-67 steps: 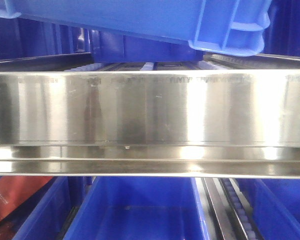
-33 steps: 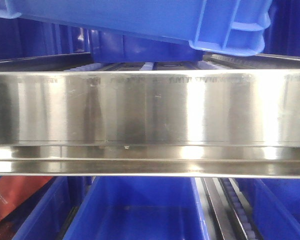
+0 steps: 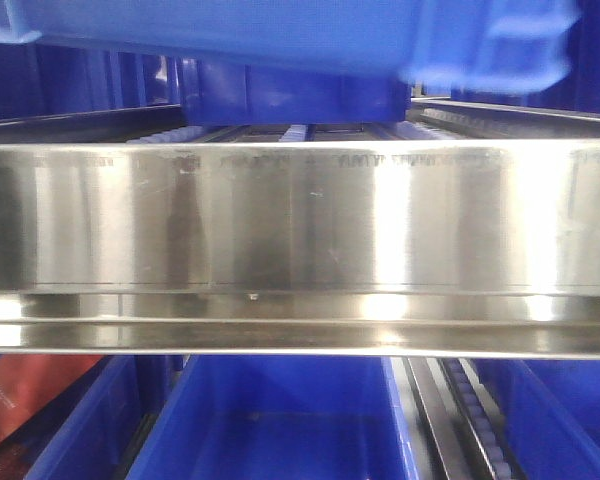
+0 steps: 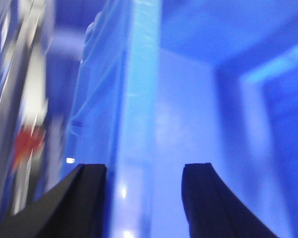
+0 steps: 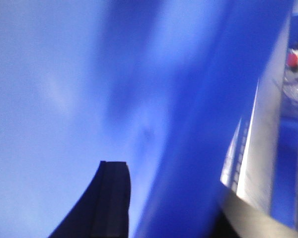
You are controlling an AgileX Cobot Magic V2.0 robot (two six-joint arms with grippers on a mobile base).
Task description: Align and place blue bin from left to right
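Note:
The blue bin (image 3: 280, 30) hangs across the top of the front view, blurred, above the steel shelf beam (image 3: 300, 220). In the left wrist view my left gripper (image 4: 144, 171) straddles the bin's pale rim and wall (image 4: 144, 99), one black finger on each side. My right gripper (image 5: 169, 191) shows one black finger (image 5: 114, 198) against the bin's pale inner face (image 5: 49, 99), with the darker wall (image 5: 198, 124) beside it. Its other finger is mostly hidden behind that wall. Neither arm appears in the front view.
Another blue bin (image 3: 280, 100) stands farther back on the upper shelf's roller tracks. Below the beam sit more blue bins (image 3: 280, 420), a roller track (image 3: 470, 410) and something red (image 3: 20, 390) at the lower left. A steel rail (image 5: 268, 163) runs along the right wrist view's edge.
The blue bin has shifted to the right and slightly up in the front view and is now motion-blurred. The shelf and the lower bins have not moved.

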